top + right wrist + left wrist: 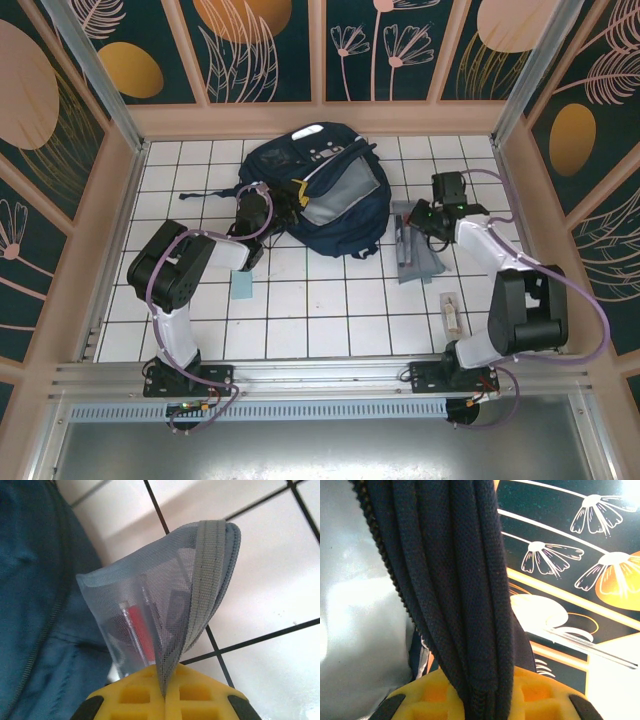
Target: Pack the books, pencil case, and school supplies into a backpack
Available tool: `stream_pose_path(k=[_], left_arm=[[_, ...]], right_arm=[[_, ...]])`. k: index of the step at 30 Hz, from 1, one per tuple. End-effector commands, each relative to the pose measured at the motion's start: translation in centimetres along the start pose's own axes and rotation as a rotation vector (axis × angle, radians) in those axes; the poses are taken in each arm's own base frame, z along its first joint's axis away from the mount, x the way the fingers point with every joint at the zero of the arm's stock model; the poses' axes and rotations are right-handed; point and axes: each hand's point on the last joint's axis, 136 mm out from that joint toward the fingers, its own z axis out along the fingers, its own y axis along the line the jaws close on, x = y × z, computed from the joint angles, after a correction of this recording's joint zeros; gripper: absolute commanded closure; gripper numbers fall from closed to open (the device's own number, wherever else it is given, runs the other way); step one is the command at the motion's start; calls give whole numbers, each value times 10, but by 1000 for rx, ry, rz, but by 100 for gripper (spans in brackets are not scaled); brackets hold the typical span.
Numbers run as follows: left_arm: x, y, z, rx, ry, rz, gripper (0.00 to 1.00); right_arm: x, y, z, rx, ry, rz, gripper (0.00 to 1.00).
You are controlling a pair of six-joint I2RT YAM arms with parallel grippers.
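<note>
The navy backpack (340, 190) lies at the back middle of the tiled table, its mouth open on a grey lining (355, 605). My left gripper (280, 198) is at the bag's left edge. In the left wrist view it (480, 700) is shut on a fold of the navy fabric (455, 580) by the zip. The grey-blue mesh pencil case (412, 248) lies right of the bag. My right gripper (165, 692) is shut on its grey-trimmed edge (210, 580), lifting it. A red pen (140, 630) shows through the mesh. The books are out of view.
A small light-blue flat piece (242, 287) lies on the tiles near the left arm. A whitish-beige oblong piece (452, 312) lies at the front right, close to the right arm's base. Patterned walls enclose the table on three sides.
</note>
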Motion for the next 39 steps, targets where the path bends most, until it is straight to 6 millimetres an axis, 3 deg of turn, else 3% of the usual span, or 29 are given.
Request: stream_pose_path(k=[1, 9, 12, 23, 29, 34, 39], left_arm=[[13, -61, 3, 187, 35, 79, 100], [17, -64, 3, 190, 47, 102, 100], [18, -66, 3, 191, 48, 126, 100], [37, -90, -1, 223, 96, 230, 100], [45, -82, -10, 195, 121, 256, 100], [54, -78, -12, 185, 164, 273, 100], [81, -85, -6, 192, 271, 308, 100]], right_arm=[[-10, 24, -27, -96, -4, -25, 100], [-31, 75, -69, -318, -53, -31, 100], [-36, 94, -73, -411, -52, -8, 100], [-29, 151, -10, -592, 77, 98, 100], [-35, 178, 12, -736, 128, 230, 100], [-43, 185, 21, -813, 125, 343, 100], [-51, 194, 43, -915, 126, 561, 100]])
